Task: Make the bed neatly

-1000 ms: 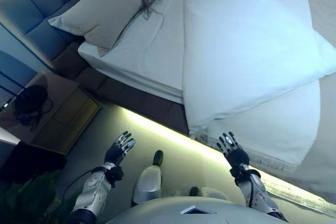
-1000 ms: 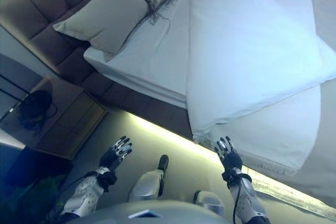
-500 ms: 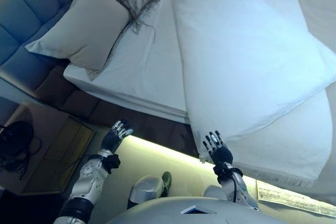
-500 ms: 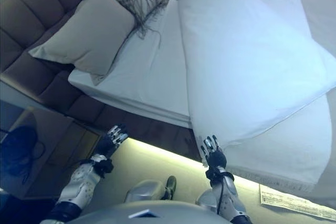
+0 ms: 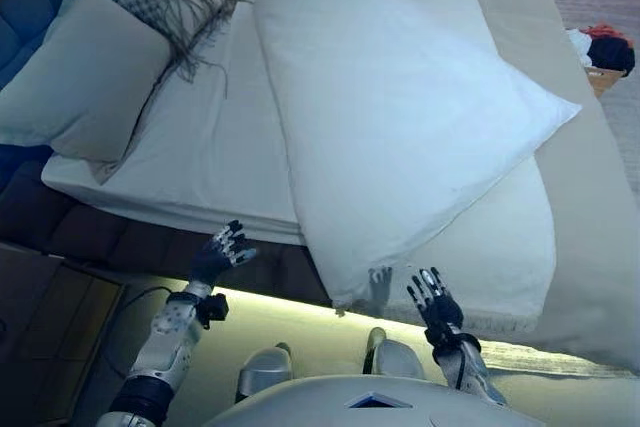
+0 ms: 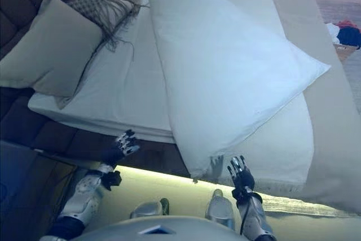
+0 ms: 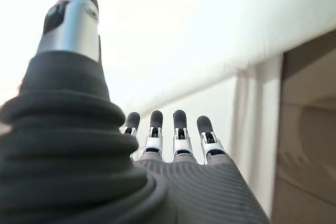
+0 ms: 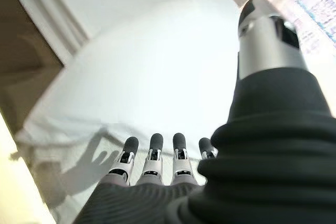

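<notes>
The big white folded duvet (image 5: pixel 400 137) lies slantwise across the bed, its near corner just left of the empty right hand (image 5: pixel 432 299) with straight spread fingers, which is nearer it than the equally open, empty left hand (image 5: pixel 222 252) by the mattress edge.

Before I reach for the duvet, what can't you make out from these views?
- Middle of the bed: hidden under the white duvet in both eye views.
- Nightstand: cut off by the left eye view's edge.
- Basket contents: too small, cut by the edge.
- Left hand and right hand: open; any contact with the bed is unclear.
</notes>
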Controlling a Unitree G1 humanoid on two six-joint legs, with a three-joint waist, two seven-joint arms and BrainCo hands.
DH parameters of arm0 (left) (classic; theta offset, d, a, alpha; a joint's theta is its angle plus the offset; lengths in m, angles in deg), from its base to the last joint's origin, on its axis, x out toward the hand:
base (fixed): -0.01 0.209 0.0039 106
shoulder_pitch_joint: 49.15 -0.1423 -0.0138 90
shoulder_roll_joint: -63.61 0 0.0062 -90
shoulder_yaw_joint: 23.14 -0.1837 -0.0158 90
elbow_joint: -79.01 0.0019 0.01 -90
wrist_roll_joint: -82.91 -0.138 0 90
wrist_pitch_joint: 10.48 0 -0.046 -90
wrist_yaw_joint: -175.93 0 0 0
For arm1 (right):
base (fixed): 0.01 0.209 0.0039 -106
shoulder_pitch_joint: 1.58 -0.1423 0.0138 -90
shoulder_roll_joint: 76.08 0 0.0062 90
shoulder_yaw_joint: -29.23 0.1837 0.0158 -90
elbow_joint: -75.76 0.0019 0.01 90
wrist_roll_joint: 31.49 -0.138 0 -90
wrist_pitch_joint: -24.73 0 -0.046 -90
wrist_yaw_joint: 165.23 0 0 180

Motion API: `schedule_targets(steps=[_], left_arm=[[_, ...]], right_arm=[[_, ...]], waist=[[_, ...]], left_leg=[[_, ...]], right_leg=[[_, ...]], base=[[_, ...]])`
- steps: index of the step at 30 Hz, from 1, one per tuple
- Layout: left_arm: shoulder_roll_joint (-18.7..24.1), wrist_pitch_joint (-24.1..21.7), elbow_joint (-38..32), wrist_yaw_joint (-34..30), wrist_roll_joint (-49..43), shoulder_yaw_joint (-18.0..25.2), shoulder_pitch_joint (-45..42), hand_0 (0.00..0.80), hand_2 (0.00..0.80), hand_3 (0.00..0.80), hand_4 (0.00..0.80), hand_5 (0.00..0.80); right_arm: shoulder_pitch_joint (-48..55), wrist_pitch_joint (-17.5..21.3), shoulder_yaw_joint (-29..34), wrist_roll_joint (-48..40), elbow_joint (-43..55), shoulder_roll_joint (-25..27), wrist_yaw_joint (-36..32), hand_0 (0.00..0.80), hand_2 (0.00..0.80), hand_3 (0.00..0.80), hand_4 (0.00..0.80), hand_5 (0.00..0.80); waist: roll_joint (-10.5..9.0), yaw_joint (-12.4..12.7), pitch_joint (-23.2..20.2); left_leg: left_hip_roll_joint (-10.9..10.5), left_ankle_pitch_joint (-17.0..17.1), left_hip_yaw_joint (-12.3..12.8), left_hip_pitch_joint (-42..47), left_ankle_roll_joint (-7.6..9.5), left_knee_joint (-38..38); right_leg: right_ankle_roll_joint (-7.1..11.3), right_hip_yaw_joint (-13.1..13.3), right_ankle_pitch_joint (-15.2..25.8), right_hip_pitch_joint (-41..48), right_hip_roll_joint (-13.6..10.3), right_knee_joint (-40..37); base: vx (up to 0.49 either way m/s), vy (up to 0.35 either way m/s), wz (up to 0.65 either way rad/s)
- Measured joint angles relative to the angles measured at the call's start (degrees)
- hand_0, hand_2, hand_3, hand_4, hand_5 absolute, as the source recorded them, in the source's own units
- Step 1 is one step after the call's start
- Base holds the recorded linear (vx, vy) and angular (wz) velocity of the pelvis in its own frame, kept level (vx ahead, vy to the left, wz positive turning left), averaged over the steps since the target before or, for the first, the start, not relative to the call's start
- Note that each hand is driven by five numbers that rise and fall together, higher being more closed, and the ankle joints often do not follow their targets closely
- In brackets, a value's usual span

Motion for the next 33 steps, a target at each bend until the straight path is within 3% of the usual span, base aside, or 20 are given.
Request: schedule_targets(steps=[2, 4, 6, 7, 9, 11, 14, 16, 22, 27, 33], left_arm=[[0.7, -1.5, 0.1, 2.8, -6.3, -2.4, 1.5, 0.0, 0.0, 0.0, 0.0, 0.0], [1.5, -3.6, 1.3, 8.9, -15.5, -6.8, 5.1, 0.0, 0.0, 0.0, 0.0, 0.0], [2.2, -5.8, 2.9, 18.1, -24.9, -13.6, 13.8, 0.0, 0.0, 0.0, 0.0, 0.0], [2.3, -6.4, 4.6, 23.1, -29.9, -16.6, 19.9, 0.0, 0.0, 0.0, 0.0, 0.0], [2.0, -6.4, 8.4, 31.3, -37.9, -20.1, 32.3, 0.0, 0.0, 0.0, 0.0, 0.0], [1.7, -6.1, 9.0, 35.5, -43.8, -20.3, 38.1, 0.0, 0.0, 0.0, 0.0, 0.0], [1.6, -4.5, 8.3, 40.6, -51.6, -20.9, 40.0, 0.0, 0.0, 0.0, 0.0, 0.0], [1.4, -2.9, 8.3, 43.0, -54.4, -20.9, 40.4, 0.0, 0.0, 0.0, 0.0, 0.0], [-1.9, 1.9, 8.6, 48.8, -63.2, -21.1, 43.7, 0.0, 0.0, 0.0, 0.0, 0.0], [-3.6, 4.4, 10.1, 50.8, -66.4, -20.8, 45.8, 0.0, 0.0, 0.0, 0.0, 0.0], [-3.8, 5.4, 10.9, 52.9, -69.6, -20.8, 48.9, 0.0, 0.0, 0.0, 0.0, 0.0]], right_arm=[[-1.0, -0.2, 0.2, -0.1, 0.0, 0.6, 0.3, 0.0, 0.0, 0.0, 0.0, 0.0], [-3.2, -0.4, -0.4, -0.2, 0.1, 1.9, 0.9, 0.0, 0.0, 0.0, 0.0, 0.0], [-7.5, -0.3, -1.5, -1.0, -0.2, 4.2, 1.7, 0.0, 0.0, 0.0, 0.0, 0.0], [-11.6, 0.3, -2.4, -1.8, -1.0, 4.4, 1.9, 0.0, 0.0, 0.0, 0.0, 0.0], [-20.8, 1.8, -3.1, -3.0, -3.4, 3.2, 3.0, 0.0, 0.0, 0.0, 0.0, 0.0], [-23.9, 2.9, -3.7, -3.1, -2.7, 1.1, 3.4, 0.0, 0.0, 0.0, 0.0, 0.0], [-23.4, 2.9, -3.7, -4.2, -3.0, 1.1, 4.3, 0.0, 0.0, 0.0, 0.0, 0.0], [-22.6, 2.9, -3.7, -4.5, -3.3, 1.3, 4.7, 0.0, 0.0, 0.0, 0.0, 0.0], [-21.0, 3.1, -1.1, -4.8, -3.3, 1.8, 4.8, 0.0, 0.0, 0.0, 0.0, 0.0], [-19.1, 3.1, 1.7, -4.9, -2.1, 2.1, 2.6, 0.0, 0.0, 0.0, 0.0, 0.0], [-17.7, 3.0, 2.7, -7.6, -2.1, 2.2, -1.8, 0.0, 0.0, 0.0, 0.0, 0.0]], waist=[[-0.22, -2.1, 0.6], [0.11, -2.5, 1.1], [0.42, -2.3, 3.3], [0.96, -2.5, 4.7], [-0.03, -3.8, 10.0], [-1.29, -5.2, 14.7], [-0.73, -5.6, 17.7], [-0.5, -6.7, 19.6], [-0.51, -10.0, 22.2], [-0.65, -13.3, 22.8], [-0.75, -13.7, 22.8]], left_leg=[[1.0, -0.4, 0.3, -1.1, -0.54, 2.1], [1.0, -0.8, -0.5, -3.3, -1.55, 3.5], [0.3, -1.1, -2.9, -9.7, -2.35, 5.9], [-0.3, -1.0, -2.6, -13.9, -2.48, 7.5], [-1.8, 1.5, -1.5, -20.4, -2.62, 8.5], [-2.4, 1.9, -0.3, -22.2, -2.41, 9.7], [-1.9, 1.6, 1.9, -24.4, -1.86, 10.0], [-2.3, 1.5, 2.1, -25.2, -2.0, 10.4], [-2.4, -1.3, 2.0, -29.7, -2.85, 14.4], [-2.1, -7.2, 1.8, -31.6, -2.82, 22.9], [-1.6, -10.0, 2.0, -39.1, -3.01, 30.6]], right_leg=[[-0.66, -0.7, -1.9, -0.7, 0.5, 2.5], [-1.48, 0.0, -2.1, -3.8, 0.5, 4.8], [-1.3, 1.8, -0.8, -10.2, 0.2, 6.2], [-1.49, 2.7, 1.0, -14.5, -0.3, 6.2], [-1.28, 4.1, 4.6, -20.7, -1.4, 5.8], [-0.44, 5.1, 5.4, -22.7, -1.9, 4.9], [0.72, 4.5, 6.0, -25.6, -2.5, 3.5], [0.65, 4.9, 6.6, -27.0, -2.6, 4.5], [-1.58, 8.4, 5.6, -33.8, -0.9, 10.2], [-1.21, 11.1, 0.8, -37.0, -0.7, 18.9], [-1.52, 12.7, -0.5, -44.7, 0.2, 24.4]], base=[[0.063, -0.021, 0.18], [-0.322, 0.147, -0.07], [-0.609, 0.203, -0.27], [-0.361, 0.151, -0.34], [-0.153, 0.084, -0.19], [-0.081, 0.027, -0.25], [-0.029, -0.003, -0.46], [-0.01, -0.008, -0.05], [-0.016, 0.02, -0.22], [0.034, 0.0, -0.22], [0.005, -0.022, -0.08]])
